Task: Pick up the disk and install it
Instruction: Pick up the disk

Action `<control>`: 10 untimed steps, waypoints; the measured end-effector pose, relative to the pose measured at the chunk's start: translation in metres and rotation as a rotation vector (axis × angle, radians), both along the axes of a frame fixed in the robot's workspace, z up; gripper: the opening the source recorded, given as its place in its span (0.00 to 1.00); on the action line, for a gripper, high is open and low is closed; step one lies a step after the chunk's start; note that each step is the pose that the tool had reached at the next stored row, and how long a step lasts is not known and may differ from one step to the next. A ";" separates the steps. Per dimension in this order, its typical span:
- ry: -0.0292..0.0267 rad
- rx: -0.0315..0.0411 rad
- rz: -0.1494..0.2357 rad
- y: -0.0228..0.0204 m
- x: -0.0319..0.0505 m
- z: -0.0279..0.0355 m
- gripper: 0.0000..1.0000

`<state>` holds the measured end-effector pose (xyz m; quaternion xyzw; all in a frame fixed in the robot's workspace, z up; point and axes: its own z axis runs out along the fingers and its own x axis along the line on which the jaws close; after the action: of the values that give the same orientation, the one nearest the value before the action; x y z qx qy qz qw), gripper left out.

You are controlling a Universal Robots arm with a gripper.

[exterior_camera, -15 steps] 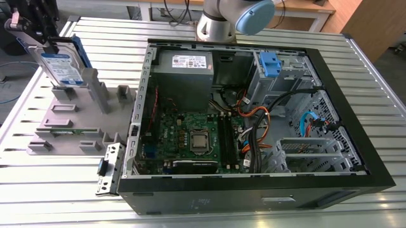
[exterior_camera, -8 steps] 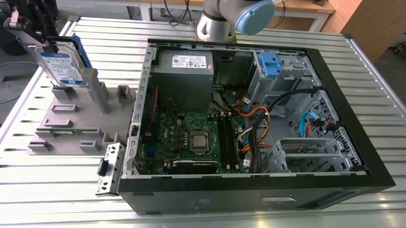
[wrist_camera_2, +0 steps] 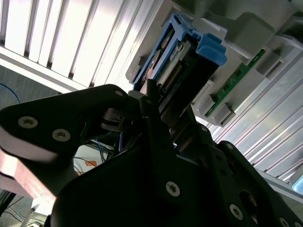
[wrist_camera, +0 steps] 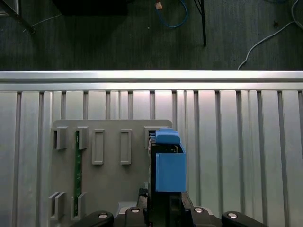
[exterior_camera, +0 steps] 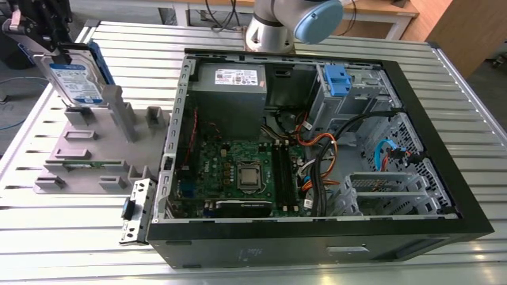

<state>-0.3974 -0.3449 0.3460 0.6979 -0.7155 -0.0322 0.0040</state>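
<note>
A Universal Robots arm (exterior_camera: 285, 24) reaches to the far corner of a slatted aluminium table (exterior_camera: 467, 119), on the exterior view's left, where its black gripper (exterior_camera: 57, 47) is clamped on the top end of the disk (exterior_camera: 75, 83). The hard drive stands upright on edge, its white-and-blue label facing the camera and its blue carrier frame showing along the far side. Its lower end is at the upright posts of a grey fixture plate (exterior_camera: 87, 154); whether it has cleared the slot cannot be told.

In the second wrist view the gripper (wrist_camera_2: 165, 106) has its dark fingers (wrist_camera_2: 147, 97) pressed to either side of the disk (wrist_camera_2: 175, 61), connector end towards the lens. In the first wrist view the disk (wrist_camera: 169, 170) is seen end-on over the fixture plate (wrist_camera: 109, 189), just ahead of the gripper (wrist_camera: 163, 208).

A green memory module (exterior_camera: 79, 164) sits in another slot of the plate. Towards the exterior view's right lies an open computer case (exterior_camera: 317, 225), with motherboard (exterior_camera: 237, 172), grey power supply (exterior_camera: 230, 83) and a blue latch handle (exterior_camera: 336, 80) by the drive bay, well apart from the held disk
</note>
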 end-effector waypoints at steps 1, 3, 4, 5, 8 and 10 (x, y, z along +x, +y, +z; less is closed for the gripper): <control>-0.0001 0.0001 0.000 0.0000 0.0000 0.0009 0.35; 0.0000 0.0000 0.000 0.0000 0.0000 0.0027 0.35; 0.0000 0.0000 0.000 0.0000 0.0000 0.0035 0.35; -0.0001 0.0001 0.000 0.0000 0.0000 0.0042 0.35; -0.0001 0.0001 0.000 0.0000 0.0000 0.0065 0.35; -0.0001 0.0001 0.000 0.0000 0.0000 0.0078 0.35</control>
<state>-0.3975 -0.3449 0.3538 0.6979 -0.7155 -0.0322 0.0039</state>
